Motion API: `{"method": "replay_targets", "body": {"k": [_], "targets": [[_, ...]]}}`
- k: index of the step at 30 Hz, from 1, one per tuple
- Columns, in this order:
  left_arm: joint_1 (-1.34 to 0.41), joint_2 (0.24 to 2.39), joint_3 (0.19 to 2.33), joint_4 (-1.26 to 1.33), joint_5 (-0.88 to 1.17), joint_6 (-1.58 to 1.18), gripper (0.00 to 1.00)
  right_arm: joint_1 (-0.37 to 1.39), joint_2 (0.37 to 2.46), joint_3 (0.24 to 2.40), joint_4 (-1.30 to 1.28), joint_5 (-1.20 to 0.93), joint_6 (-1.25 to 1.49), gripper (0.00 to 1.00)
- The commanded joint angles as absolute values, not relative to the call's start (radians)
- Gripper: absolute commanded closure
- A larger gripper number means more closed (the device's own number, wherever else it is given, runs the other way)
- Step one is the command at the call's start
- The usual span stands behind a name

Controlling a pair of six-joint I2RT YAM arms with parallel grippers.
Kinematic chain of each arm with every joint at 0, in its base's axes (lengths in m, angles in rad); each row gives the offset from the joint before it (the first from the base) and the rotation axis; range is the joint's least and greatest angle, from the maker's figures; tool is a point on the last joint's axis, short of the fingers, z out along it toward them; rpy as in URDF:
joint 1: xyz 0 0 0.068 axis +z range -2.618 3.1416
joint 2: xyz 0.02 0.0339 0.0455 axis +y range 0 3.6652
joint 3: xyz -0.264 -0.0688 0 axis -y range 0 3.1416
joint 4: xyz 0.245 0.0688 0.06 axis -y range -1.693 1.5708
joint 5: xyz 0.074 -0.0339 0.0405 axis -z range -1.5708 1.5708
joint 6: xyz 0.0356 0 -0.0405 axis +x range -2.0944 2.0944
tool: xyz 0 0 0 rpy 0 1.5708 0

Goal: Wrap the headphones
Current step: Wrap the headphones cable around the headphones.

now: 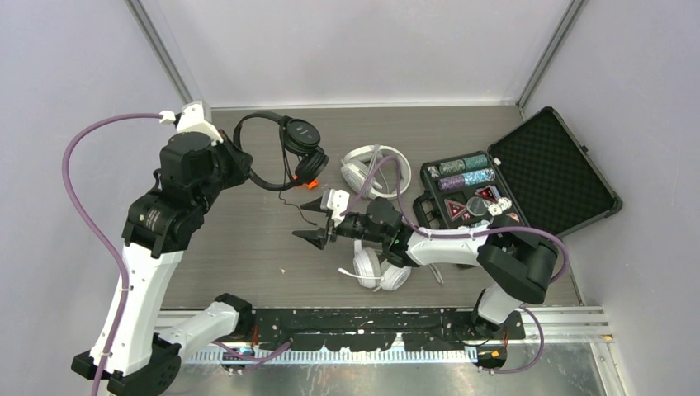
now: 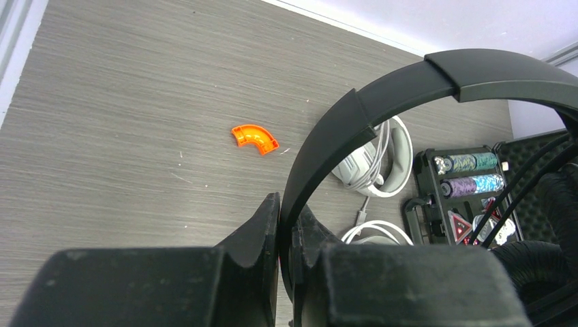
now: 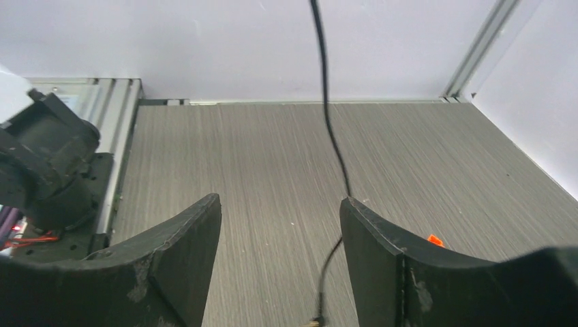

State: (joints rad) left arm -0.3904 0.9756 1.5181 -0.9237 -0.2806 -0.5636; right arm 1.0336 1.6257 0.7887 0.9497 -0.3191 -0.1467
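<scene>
A: Left claw (image 2: 279, 204): we see it clamped shut on the headband of the black headphones (image 2: 382, 102), held above the counter (image 2: 136, 136).
B: Agreed. Right claw (image 3: 279, 204) stands wide, gripping nothing; the black cord (image 3: 327, 102) drops between its fingers, close by one tip. We note white headphones (image 1: 376, 169) lying near that arm, by the case (image 1: 553, 169)

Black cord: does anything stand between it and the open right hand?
Nothing visible does. The black cord hangs freely inside the open right hand, nearer one side of it.
</scene>
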Motion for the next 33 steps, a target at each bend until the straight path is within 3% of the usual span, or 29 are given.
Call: {"method": "replay_targets", "body": {"k": [1, 7, 17, 19, 26, 29, 33], "targets": [[-0.386, 0.960, 1.537, -0.825, -0.287, -0.564, 1.00, 1.053, 1.586, 0.829, 0.928, -0.366, -0.135, 0.30], [-0.385, 0.959, 1.550, -0.827, -0.265, -0.578, 1.00, 1.064, 1.642, 0.860, 1.006, -0.238, -0.166, 0.30], [-0.385, 0.961, 1.563, -0.827, -0.239, -0.599, 1.00, 1.088, 1.791, 0.945, 1.028, -0.208, -0.214, 0.31], [-0.385, 0.966, 1.571, -0.834, -0.238, -0.599, 1.00, 1.090, 1.810, 0.932, 1.067, -0.185, -0.206, 0.38], [-0.385, 0.993, 1.638, -0.876, -0.267, -0.592, 1.00, 1.094, 1.842, 0.815, 1.234, -0.073, -0.138, 0.88], [-0.385, 1.014, 1.686, -0.909, -0.242, -0.522, 1.00, 1.091, 1.823, 0.758, 1.283, -0.048, -0.123, 0.99], [-0.385, 1.018, 1.720, -0.927, -0.125, -0.420, 1.00, 1.052, 1.779, 0.730, 1.261, -0.050, -0.076, 0.99]]}}
